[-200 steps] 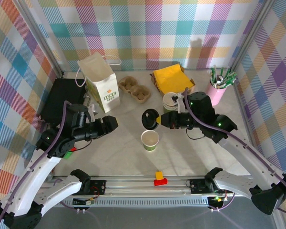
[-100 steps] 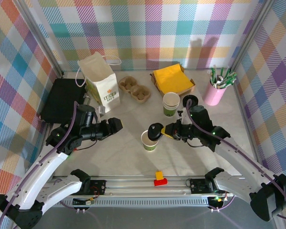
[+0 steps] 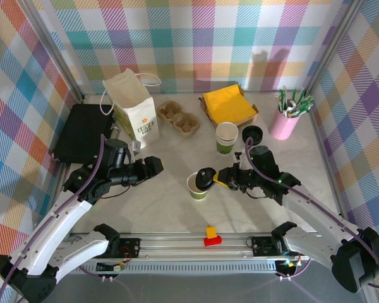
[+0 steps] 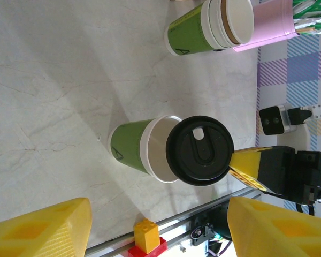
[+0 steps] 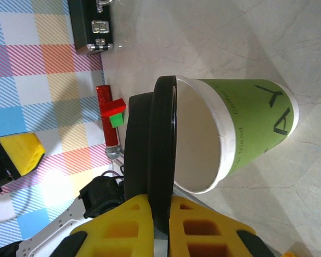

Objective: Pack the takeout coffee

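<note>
The takeout coffee (image 3: 198,188) is a green paper cup with a white rim, standing open near the table's middle front. It is also the cup (image 4: 132,149) in the left wrist view and the cup (image 5: 246,127) in the right wrist view. My right gripper (image 3: 222,180) (image 5: 160,217) is shut on the edge of a black lid (image 3: 206,177) (image 4: 199,150) (image 5: 159,155). The lid is tilted against the cup's right rim and covers part of the mouth. My left gripper (image 3: 153,167) (image 4: 159,217) stands open to the cup's left, nothing between its yellow fingers (image 4: 43,230).
A white paper bag (image 3: 134,108) stands at the back left beside a black case (image 3: 82,129). A cardboard cup carrier (image 3: 179,117), yellow napkins (image 3: 227,104), stacked cups (image 3: 226,137), a spare black lid (image 3: 252,133) and a pink tumbler (image 3: 285,121) line the back. A red-and-yellow brick (image 3: 211,236) sits on the front rail.
My right gripper has carried the black lid from beside the stacked cups down to the cup's rim. The left gripper has stayed in about the same place, still open.
</note>
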Motion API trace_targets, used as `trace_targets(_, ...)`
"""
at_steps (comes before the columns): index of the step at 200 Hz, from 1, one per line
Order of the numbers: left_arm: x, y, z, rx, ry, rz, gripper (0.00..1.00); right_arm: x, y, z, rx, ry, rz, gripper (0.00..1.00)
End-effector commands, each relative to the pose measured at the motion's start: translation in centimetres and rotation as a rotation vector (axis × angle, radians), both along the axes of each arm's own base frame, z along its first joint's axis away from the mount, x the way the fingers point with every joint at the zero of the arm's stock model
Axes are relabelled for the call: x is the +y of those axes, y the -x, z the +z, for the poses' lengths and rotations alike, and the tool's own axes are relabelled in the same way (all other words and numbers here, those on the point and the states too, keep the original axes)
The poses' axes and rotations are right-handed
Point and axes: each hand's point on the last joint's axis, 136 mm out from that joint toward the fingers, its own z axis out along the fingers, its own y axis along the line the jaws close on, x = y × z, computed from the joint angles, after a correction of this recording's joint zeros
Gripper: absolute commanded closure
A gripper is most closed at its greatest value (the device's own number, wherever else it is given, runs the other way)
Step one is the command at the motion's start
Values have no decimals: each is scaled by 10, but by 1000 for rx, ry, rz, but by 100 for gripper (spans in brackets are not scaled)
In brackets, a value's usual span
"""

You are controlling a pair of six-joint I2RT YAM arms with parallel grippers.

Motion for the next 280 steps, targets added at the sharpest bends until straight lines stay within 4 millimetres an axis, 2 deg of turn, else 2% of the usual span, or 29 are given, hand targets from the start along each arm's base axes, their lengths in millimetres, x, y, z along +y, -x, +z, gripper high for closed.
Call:
trace_targets(1,-1,0,-1,12,13,1,32,3,-1,-2,0,-30,12,88)
trace_targets(93,4,3,-5,17,-3,10,32,3,0,-20,32,0,22,78)
trace_targets(191,5,4,-9,18,-11,14,32,1,4,-36,72,44,32,72)
trace_targets(280,7,6,-11,24,-21,17,32,12,8,-37,65,61,77,66)
